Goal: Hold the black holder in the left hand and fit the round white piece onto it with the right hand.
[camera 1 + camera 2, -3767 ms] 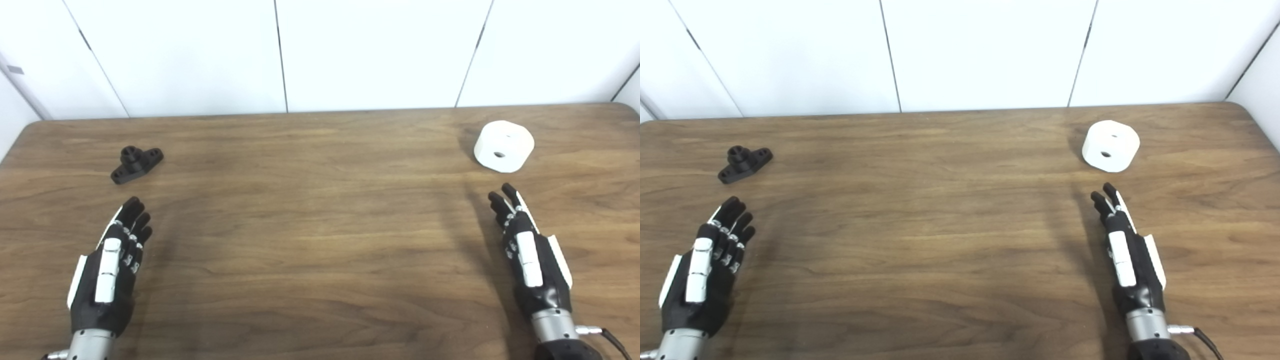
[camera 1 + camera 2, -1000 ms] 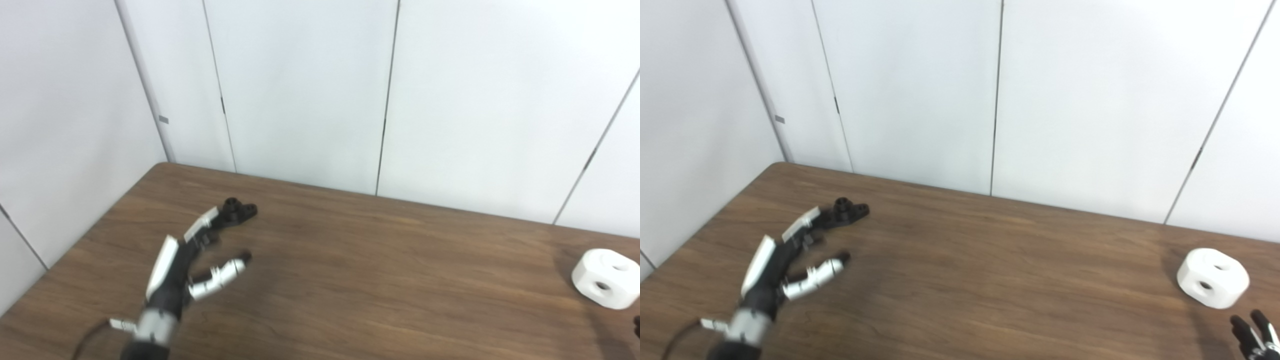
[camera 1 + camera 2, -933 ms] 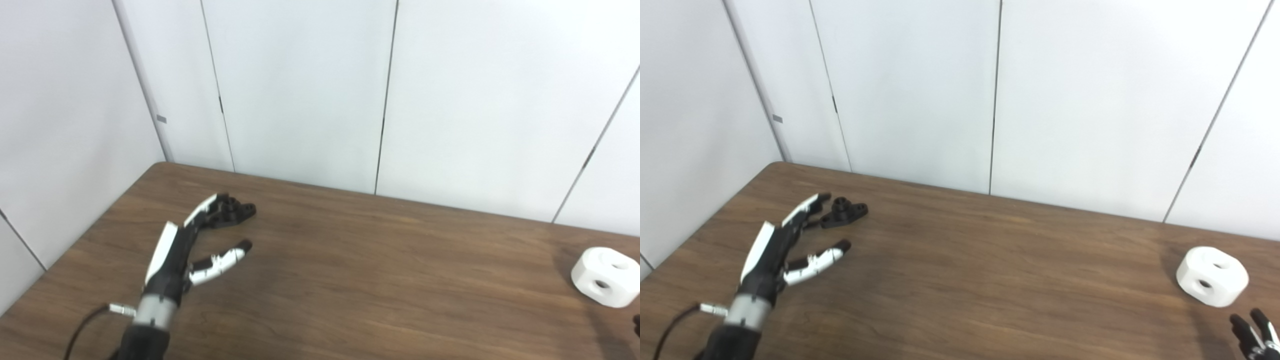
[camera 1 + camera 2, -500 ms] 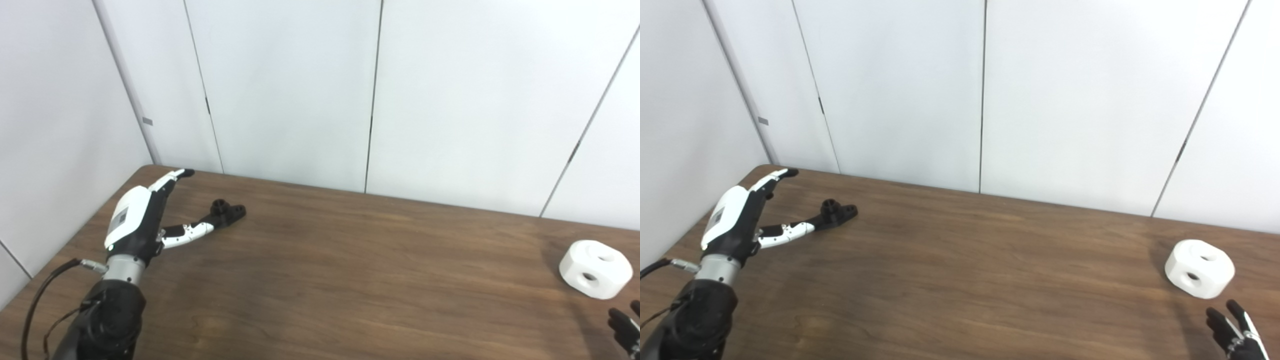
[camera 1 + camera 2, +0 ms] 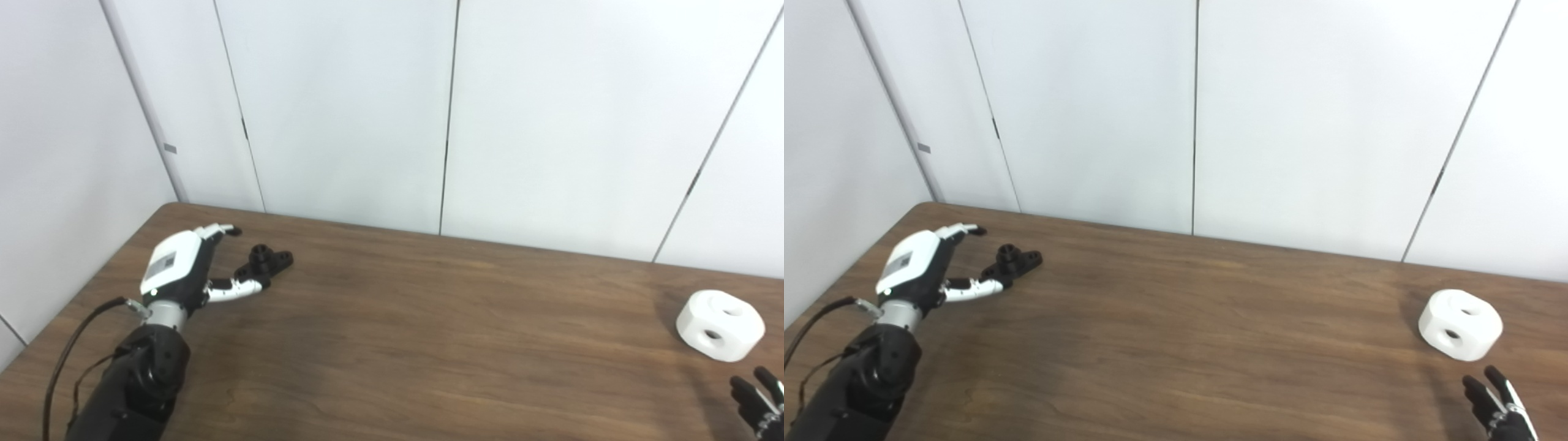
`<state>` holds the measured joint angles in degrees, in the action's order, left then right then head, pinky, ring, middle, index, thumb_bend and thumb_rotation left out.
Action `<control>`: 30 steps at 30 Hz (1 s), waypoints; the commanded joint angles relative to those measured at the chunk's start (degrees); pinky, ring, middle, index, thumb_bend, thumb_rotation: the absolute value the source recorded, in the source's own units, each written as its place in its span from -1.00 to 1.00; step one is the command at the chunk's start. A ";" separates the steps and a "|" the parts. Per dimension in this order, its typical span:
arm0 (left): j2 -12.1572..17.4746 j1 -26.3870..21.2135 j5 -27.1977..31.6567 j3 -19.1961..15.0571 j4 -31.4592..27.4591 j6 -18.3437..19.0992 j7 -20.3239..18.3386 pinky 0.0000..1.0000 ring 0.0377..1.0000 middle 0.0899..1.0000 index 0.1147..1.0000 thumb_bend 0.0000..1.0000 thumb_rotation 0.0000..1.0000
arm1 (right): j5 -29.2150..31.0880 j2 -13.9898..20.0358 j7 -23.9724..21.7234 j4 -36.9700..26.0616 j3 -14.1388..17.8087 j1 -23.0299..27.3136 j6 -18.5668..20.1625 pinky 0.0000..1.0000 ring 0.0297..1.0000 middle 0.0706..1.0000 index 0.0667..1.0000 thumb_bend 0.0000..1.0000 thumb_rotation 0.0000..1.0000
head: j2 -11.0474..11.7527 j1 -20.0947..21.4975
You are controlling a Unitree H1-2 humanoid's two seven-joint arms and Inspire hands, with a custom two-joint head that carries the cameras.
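The left hand (image 5: 177, 269) lies low over the far left part of the tabletop (image 5: 429, 343), its white back turned up and its fingers spread apart, holding nothing. Its thumb (image 5: 236, 289) reaches out to the right with the dark tip right at the near end of the black holder (image 5: 267, 262), while the fingers (image 5: 217, 229) stretch past the holder's left side; whether the thumb tip actually touches the holder cannot be told from either view. The holder itself sits flat on the wood, a small black piece with a short round post standing up from its middle and flat lugs to either side, lying slantwise near the back left corner. A dark forearm and a thin black cable (image 5: 67, 355) trail from the wrist down to the bottom left edge. Well apart, on the far right side of the tabletop, the round white piece (image 5: 1459, 332) rests on the wood, a thick puck with a hole in its top face and another in its side. The right hand (image 5: 1497, 404) shows only as dark fingertips at the bottom right corner, near the white piece but not touching it; those fingertips point upward and are slightly apart, though most of the hand is cut off by the frame. White wall panels (image 5: 343, 110) stand behind the tabletop.
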<state>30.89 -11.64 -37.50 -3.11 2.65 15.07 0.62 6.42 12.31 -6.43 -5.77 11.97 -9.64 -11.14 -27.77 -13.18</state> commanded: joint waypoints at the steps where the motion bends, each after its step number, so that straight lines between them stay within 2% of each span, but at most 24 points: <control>1: 1.40 -3.63 -2.06 0.47 1.18 -0.11 2.32 0.88 0.87 0.78 0.54 0.86 -0.18 | 0.69 -1.82 0.34 1.96 -0.98 -2.39 -0.30 0.89 0.82 0.77 0.87 0.07 1.00 | -0.05 -0.05; 4: 1.28 -5.02 -3.76 2.14 4.32 1.92 2.13 0.91 0.89 0.80 0.56 0.86 -0.14 | 1.07 -1.86 0.22 1.33 -1.02 -2.58 0.35 0.89 0.82 0.77 0.87 0.09 0.98 | -0.23 0.06; 10: 1.71 -7.79 -5.77 5.22 11.04 3.32 3.19 0.96 0.91 0.83 0.59 0.84 -0.02 | 2.05 -1.86 -0.12 1.60 -0.98 -2.58 0.06 0.90 0.80 0.75 0.87 0.07 0.96 | -0.41 0.01; 13: 1.47 -9.24 -5.86 5.89 14.39 3.22 5.05 0.95 0.90 0.81 0.57 0.84 -0.05 | 1.81 -1.86 0.13 0.92 -1.03 -2.76 0.73 0.92 0.81 0.74 0.86 0.06 0.97 | -0.47 -0.07; 16: 0.83 -10.83 -5.59 5.96 17.92 3.41 7.53 0.94 0.90 0.81 0.57 0.83 -0.06 | 1.75 -1.86 0.17 0.87 -1.00 -2.87 0.65 0.87 0.80 0.74 0.86 0.06 0.97 | -0.55 -0.22; 20: 0.45 -12.33 -4.95 6.13 20.68 3.44 9.52 0.94 0.90 0.81 0.56 0.81 -0.13 | 1.54 -1.69 0.18 1.13 -0.94 -2.91 0.56 0.85 0.80 0.74 0.86 0.10 0.96 | -0.66 -0.26; 23: 0.61 -13.42 -4.12 6.49 22.56 3.25 9.40 0.94 0.90 0.81 0.57 0.80 -0.12 | 1.76 -1.56 -0.01 0.90 -0.94 -3.03 0.54 0.89 0.82 0.74 0.86 0.09 0.96 | -0.95 -0.30; 27: 0.78 -14.45 -2.80 6.87 24.12 2.73 9.34 0.91 0.89 0.80 0.55 0.80 -0.11 | 2.08 -1.50 -0.15 0.42 -0.94 -3.21 1.00 0.81 0.79 0.75 0.87 0.08 0.96 | -1.35 -0.35; 30: 0.90 -14.75 -2.41 7.33 23.79 3.24 8.35 0.91 0.89 0.80 0.53 0.80 -0.07 | 2.30 -1.38 -0.32 0.22 -0.94 -3.28 1.23 0.87 0.80 0.75 0.88 0.07 0.97 | -1.43 -0.35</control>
<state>30.16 -23.57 -39.88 4.12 27.53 18.27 8.55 7.63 12.22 -6.61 -6.84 11.76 -10.62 -9.48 -29.18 -13.54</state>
